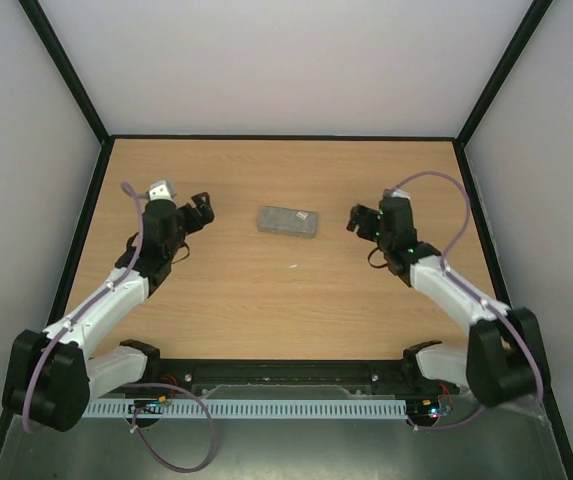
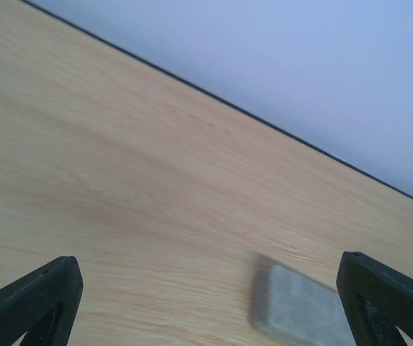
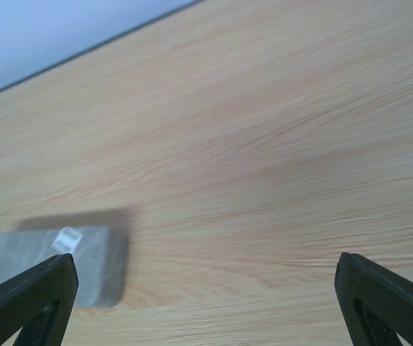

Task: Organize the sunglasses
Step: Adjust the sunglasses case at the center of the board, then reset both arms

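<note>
I cannot find the sunglasses in any of my three views, so I cannot say where they lie. What I do see is a grey case (image 1: 287, 221) lying flat on the table (image 1: 296, 310), out in the middle and towards the far side. It looks closed from above.

The case sits between my two hands. The left gripper (image 1: 200, 210) is off to its left and the right gripper (image 1: 359, 220) off to its right. Both are clear of it, with bare wood between, and the right one is a little nearer.

Through the left wrist camera the case shows blurred at the bottom, close beside the right-hand finger (image 2: 386, 299) but apart from it. Through the right wrist camera it lies low on the left, partly behind the left-hand finger (image 3: 29, 299), with a small pale label (image 3: 67, 239) on its top.

Both hands are spread wide. In each wrist view the two fingers stand at opposite edges of the picture with table and part of the case showing between them. Neither hand holds or touches anything.
</note>
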You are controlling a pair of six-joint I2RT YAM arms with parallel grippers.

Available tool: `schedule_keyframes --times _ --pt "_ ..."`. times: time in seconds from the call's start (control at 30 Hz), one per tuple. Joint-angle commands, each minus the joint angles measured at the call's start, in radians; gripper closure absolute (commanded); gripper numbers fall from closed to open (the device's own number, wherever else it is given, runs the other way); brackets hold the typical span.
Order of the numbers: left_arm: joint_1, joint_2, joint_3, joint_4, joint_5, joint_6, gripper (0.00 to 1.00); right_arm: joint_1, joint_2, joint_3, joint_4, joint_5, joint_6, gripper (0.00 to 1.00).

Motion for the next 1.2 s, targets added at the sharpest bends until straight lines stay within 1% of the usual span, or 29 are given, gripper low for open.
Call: schedule_keyframes --times 0.0,0.1,0.17,0.2,0.27,0.3,0.33,0.5,0.63,0.67,0.73,0.8,0.83,0.9,0.97,1.0,1.03,1.07,1.1,1.13,1.17 --pt "0.045 -0.067 -0.081 -0.063 -0.178 0.028 0.01 -0.021 -0.188 -0.155 0.052 0.290 -0.085 0.01" --pt "0.054 -0.081 -0.115 -0.035 -0.257 0.096 0.00 -0.037 -0.285 -0.270 0.145 0.360 -0.156 0.01" --pt "0.057 -0.069 -0.126 -0.036 -0.381 0.114 0.00 -0.054 -0.322 -0.344 0.234 0.373 -0.189 0.01" --pt "0.058 -0.063 -0.144 0.002 -0.424 0.149 0.00 -0.056 -0.333 -0.382 0.299 0.382 -0.208 0.01" --pt "0.066 -0.049 -0.203 0.119 -0.447 0.224 0.01 -0.059 -0.335 -0.459 0.435 0.419 -0.238 0.02" --pt "0.076 -0.031 -0.234 0.196 -0.440 0.252 0.01 -0.062 -0.326 -0.485 0.484 0.443 -0.246 0.01" --pt "0.105 -0.017 -0.231 0.198 -0.382 0.261 0.01 -0.073 -0.313 -0.497 0.515 0.451 -0.249 0.01" --pt "0.164 0.037 -0.214 0.264 -0.310 0.332 0.01 -0.144 -0.219 -0.521 0.612 0.455 -0.213 0.01" --pt "0.209 0.045 -0.241 0.368 -0.247 0.385 0.00 -0.203 -0.164 -0.590 0.775 0.437 -0.174 0.02" --pt "0.211 0.050 -0.267 0.427 -0.244 0.412 0.00 -0.206 -0.150 -0.595 0.810 0.432 -0.181 0.01" --pt "0.214 0.080 -0.346 0.603 -0.238 0.468 0.00 -0.207 -0.107 -0.595 0.883 0.427 -0.200 0.01" --pt "0.219 0.134 -0.408 0.778 -0.219 0.456 0.00 -0.206 -0.035 -0.571 0.950 0.438 -0.219 0.01" --pt "0.222 0.171 -0.415 0.835 -0.212 0.460 0.01 -0.208 0.002 -0.552 0.971 0.439 -0.242 0.01" --pt "0.223 0.216 -0.356 0.771 -0.201 0.475 0.01 -0.211 0.063 -0.513 0.978 0.444 -0.265 0.01" --pt "0.227 0.269 -0.308 0.735 -0.233 0.483 0.00 -0.219 0.153 -0.535 1.140 0.433 -0.290 0.01" --pt "0.227 0.291 -0.292 0.742 -0.243 0.500 0.00 -0.215 0.164 -0.522 1.134 0.412 -0.307 0.01" --pt "0.227 0.311 -0.271 0.730 -0.249 0.512 0.00 -0.214 0.147 -0.491 1.030 0.398 -0.295 0.01" --pt "0.227 0.326 -0.255 0.723 -0.252 0.522 0.01 -0.214 0.155 -0.481 1.026 0.390 -0.297 0.01" --pt "0.227 0.340 -0.243 0.726 -0.258 0.531 0.01 -0.215 0.172 -0.488 1.070 0.372 -0.315 0.01" --pt "0.225 0.350 -0.241 0.742 -0.275 0.532 0.00 -0.214 0.173 -0.486 1.063 0.341 -0.326 0.02" --pt "0.225 0.372 -0.270 0.826 -0.283 0.541 0.00 -0.215 0.167 -0.480 1.040 0.333 -0.326 0.01"
